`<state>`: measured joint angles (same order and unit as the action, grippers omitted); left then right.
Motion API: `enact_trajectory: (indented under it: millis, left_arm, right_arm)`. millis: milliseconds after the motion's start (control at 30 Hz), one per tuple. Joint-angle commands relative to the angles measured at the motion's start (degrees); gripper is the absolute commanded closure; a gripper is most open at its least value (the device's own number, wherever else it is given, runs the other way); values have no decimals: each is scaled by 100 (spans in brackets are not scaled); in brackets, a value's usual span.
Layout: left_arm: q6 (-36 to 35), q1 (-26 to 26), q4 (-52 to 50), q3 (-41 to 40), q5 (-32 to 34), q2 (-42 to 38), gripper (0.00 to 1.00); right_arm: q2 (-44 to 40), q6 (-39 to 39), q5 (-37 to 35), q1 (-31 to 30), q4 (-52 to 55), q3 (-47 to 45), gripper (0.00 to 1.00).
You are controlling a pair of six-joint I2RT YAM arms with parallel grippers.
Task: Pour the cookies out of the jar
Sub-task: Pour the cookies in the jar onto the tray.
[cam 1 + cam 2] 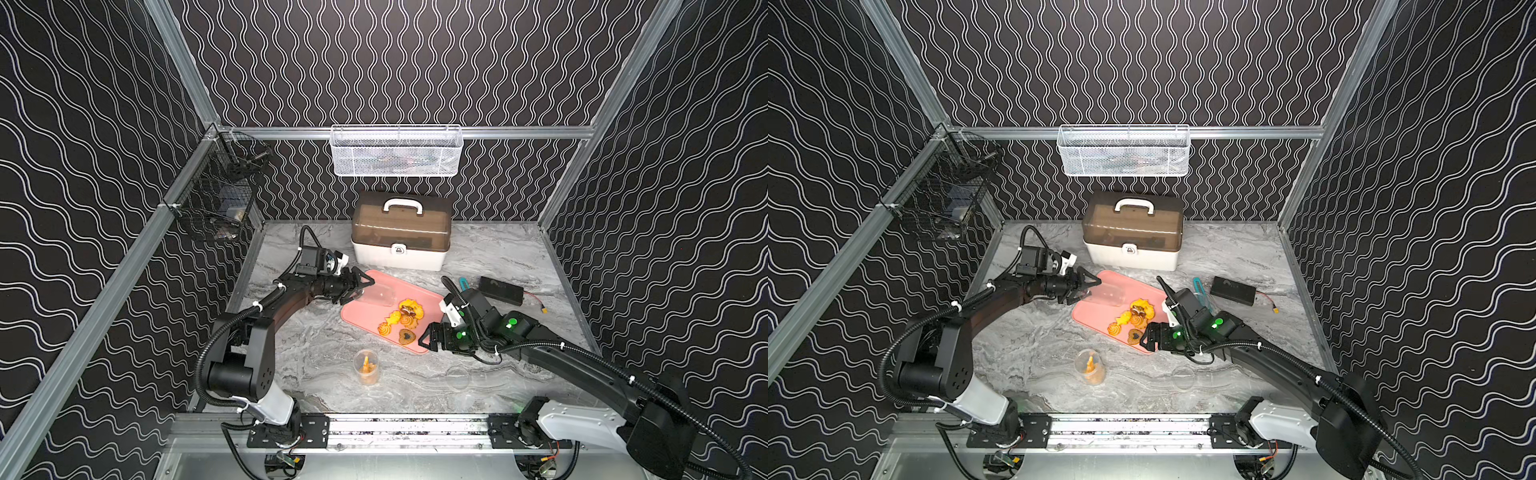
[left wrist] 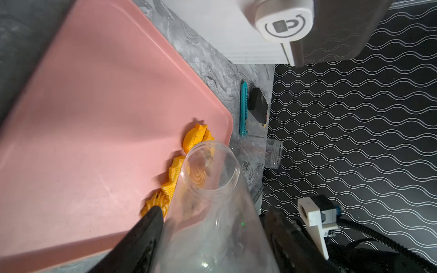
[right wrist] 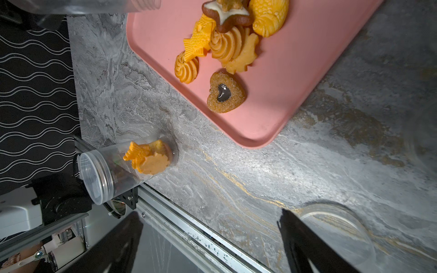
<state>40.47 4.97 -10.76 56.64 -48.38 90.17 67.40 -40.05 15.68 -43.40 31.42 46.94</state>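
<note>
Jar (image 1: 377, 293) clamped sideways in left pincer (image 1: 360, 291), right pincer (image 1: 424, 337) spread wide, empty

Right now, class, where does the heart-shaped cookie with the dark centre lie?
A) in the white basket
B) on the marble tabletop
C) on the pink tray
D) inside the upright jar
C: the heart-shaped cookie lies flat on the pink tray, near its corner.
</note>
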Motion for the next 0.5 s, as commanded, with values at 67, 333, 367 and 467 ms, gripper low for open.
enact_trajectory:
  millis: [67,333,367,467]
  left_arm:
    - [688,-23,738,-115,-426,-352,29]
    - [2146,-23,2139,-566,-723,-932,28]
    - [2374,-23,2374,-648,-725,-1004,28]
    - [3107,-23,3121,-930,-703,-1259,28]
  right_arm:
    - [-160,-36,-126,7,-35,35,2]
    - [-543,60,219,458,233,575,0]
    - [-595,55,320,567,220,631,0]
    - [-752,-44,923,1056,82,804,0]
